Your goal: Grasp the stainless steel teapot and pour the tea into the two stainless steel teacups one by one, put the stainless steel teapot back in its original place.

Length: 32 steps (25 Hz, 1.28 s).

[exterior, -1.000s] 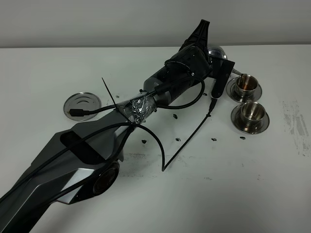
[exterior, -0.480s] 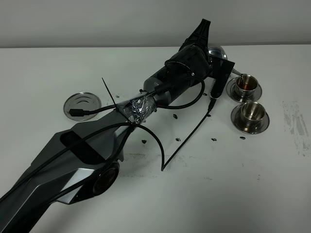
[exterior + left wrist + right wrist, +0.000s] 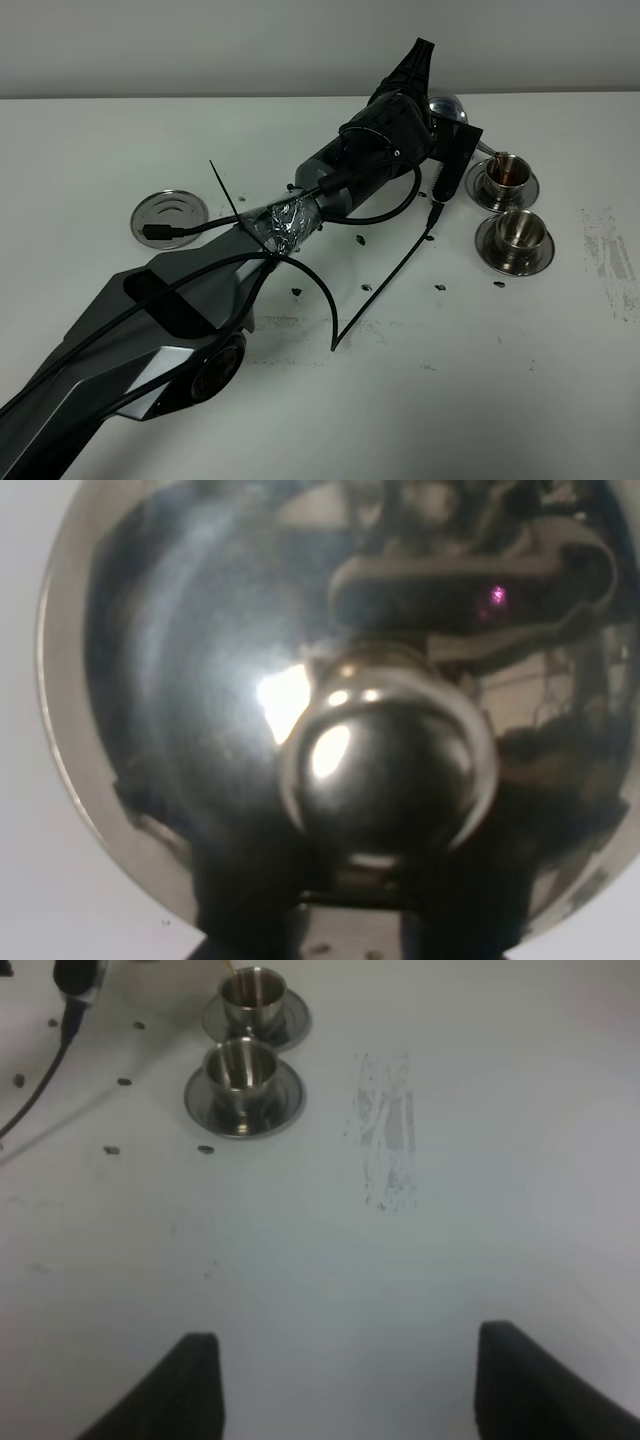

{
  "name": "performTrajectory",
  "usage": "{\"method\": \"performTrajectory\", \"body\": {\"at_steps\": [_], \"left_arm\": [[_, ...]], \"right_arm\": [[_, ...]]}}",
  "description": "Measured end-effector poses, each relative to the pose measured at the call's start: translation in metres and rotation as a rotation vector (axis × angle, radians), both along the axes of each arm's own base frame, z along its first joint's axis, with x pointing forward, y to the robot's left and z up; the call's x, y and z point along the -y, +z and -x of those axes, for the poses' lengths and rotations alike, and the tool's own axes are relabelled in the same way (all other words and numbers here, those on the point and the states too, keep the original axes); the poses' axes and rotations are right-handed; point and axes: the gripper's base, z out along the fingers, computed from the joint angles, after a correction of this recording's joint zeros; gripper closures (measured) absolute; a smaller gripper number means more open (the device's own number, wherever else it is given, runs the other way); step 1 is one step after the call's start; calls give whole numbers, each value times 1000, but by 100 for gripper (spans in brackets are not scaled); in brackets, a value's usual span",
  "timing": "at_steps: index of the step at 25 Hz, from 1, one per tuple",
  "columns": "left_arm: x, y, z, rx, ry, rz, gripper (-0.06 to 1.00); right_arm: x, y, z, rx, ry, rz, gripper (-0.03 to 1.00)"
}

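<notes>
1. Little has changed over the last second; the left gripper (image 3: 350, 925) stays pressed together, apparently on the handle of the teapot (image 3: 446, 108); the pot hangs tilted just beside the far teacup (image 3: 503, 186).
2. That cup shows reddish tea (image 3: 510, 171); the near teacup (image 3: 520, 230) looks unfilled; the second pour remains.
3. The right gripper (image 3: 355, 1390) is spread, holding nothing; the steel disc (image 3: 168, 213) awaits the pot.
</notes>
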Motion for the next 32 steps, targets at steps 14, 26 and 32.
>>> {"method": "performTrajectory", "body": {"at_steps": [14, 26, 32], "left_arm": [[-3, 1, -3, 10, 0, 0, 77], [-3, 2, -4, 29, -7, -11, 77], [-3, 2, -4, 32, -11, -15, 77]], "right_arm": [[0, 0, 0, 0, 0, 0, 44], [0, 0, 0, 0, 0, 0, 44], [0, 0, 0, 0, 0, 0, 44]]}}
